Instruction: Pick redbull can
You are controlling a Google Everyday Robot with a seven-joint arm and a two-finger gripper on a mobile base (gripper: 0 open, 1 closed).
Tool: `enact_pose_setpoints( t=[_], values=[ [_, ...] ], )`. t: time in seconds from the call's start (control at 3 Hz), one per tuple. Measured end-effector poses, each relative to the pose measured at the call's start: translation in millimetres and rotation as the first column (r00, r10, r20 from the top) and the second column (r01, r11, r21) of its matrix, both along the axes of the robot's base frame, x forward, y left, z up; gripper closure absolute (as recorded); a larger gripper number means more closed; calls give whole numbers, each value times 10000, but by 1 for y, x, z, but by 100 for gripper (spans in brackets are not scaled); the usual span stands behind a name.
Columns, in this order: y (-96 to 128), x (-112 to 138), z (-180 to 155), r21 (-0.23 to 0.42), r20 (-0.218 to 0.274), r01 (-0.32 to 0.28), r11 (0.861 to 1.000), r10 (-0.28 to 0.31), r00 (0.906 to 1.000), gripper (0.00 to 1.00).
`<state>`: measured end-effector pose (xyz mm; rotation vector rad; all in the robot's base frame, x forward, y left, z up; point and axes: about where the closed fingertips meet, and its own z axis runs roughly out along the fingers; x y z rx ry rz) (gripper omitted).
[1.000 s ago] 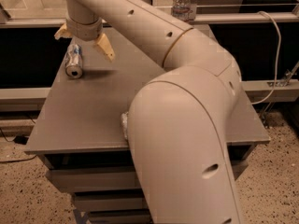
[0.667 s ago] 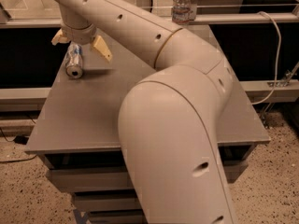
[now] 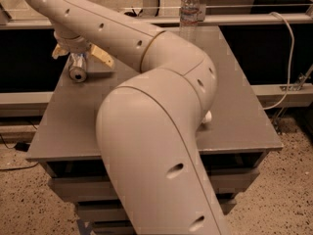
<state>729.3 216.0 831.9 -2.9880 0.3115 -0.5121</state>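
can between my fingers at the far left of the table

the can [image 3: 77,70] lies on its side near the table's far left corner. its round silver end faces the camera, shiny, with a dark centre. the body behind it is slim metal, silver with a bit of blue, mostly hidden under my wrist.

my gripper [image 3: 81,58] sits right over the can, pointing down. its two pale yellow fingers [image 3: 101,57] are spread wide, one on each side of the can, which lies in the gap between them. i cannot tell if either finger touches it. the can rests on the table, not lifted.

the table [image 3: 244,106] is a flat grey slab with a matte top and squared edges, with grey shelves below it.

my arm [image 3: 146,131] is smooth, beige and rounded, dotted with small dark holes. it rises thick from the bottom of the view, bends at a bulky elbow over the middle of the table, then runs up and left as a slimmer tube to the wrist above the can.

a clear plastic bottle [image 3: 189,13] stands upright at the far edge, well apart from the can. a small white thing [image 3: 207,117] peeks out just beside my elbow; i cannot tell what it is. a white cable [image 3: 287,48] hangs at the right. the floor [image 3: 293,190] is speckled.
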Motion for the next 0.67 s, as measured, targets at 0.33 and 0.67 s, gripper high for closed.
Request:
enact_pose_setpoints(
  t=[0.33,0.67],
  values=[
    [4,-4,-13,-688,-309,-115,9976,94,9995,25],
    [9,-8,-16,-863,-497,-196,9961,153,9986,49]
  ],
)
